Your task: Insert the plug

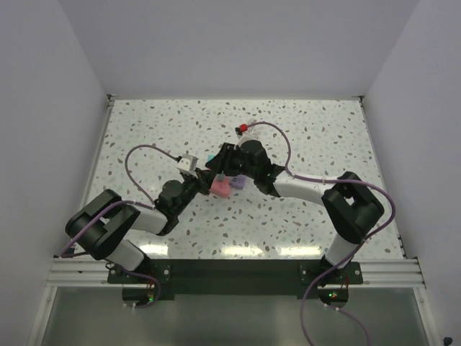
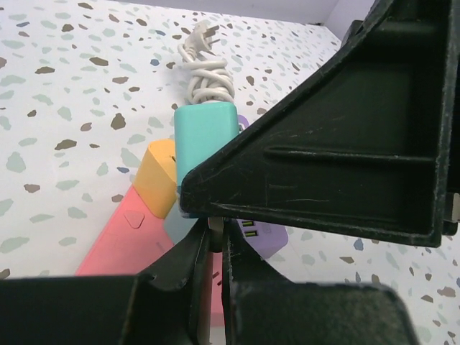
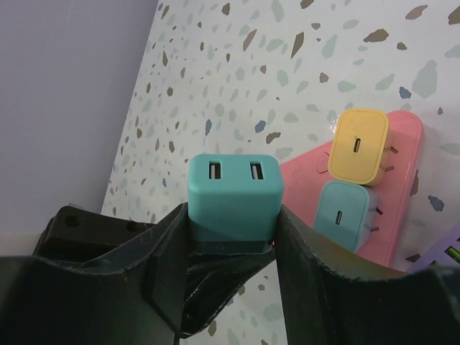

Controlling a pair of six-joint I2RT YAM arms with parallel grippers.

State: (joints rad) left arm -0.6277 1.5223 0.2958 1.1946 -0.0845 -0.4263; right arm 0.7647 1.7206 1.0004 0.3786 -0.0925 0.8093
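Item, right wrist view: one teal plug [image 3: 233, 190], blocky with rounded corners and two rectangular slots on the face turned to the camera, clamped on both sides between the black fingers [image 3: 169, 251] of the right gripper [image 3: 231, 219] and held above the speckled table [image 3: 287, 72]. Beyond it, lying on the table: one pink power strip [image 3: 399, 215] carrying a yellow charger [image 3: 359, 146] and a pale blue charger [image 3: 343, 214] side by side, each with a single oval port. Also present: a purple block [image 3: 442, 255] at the lower right edge, largely cropped, and a lilac wall [image 3: 65, 93] along the left.
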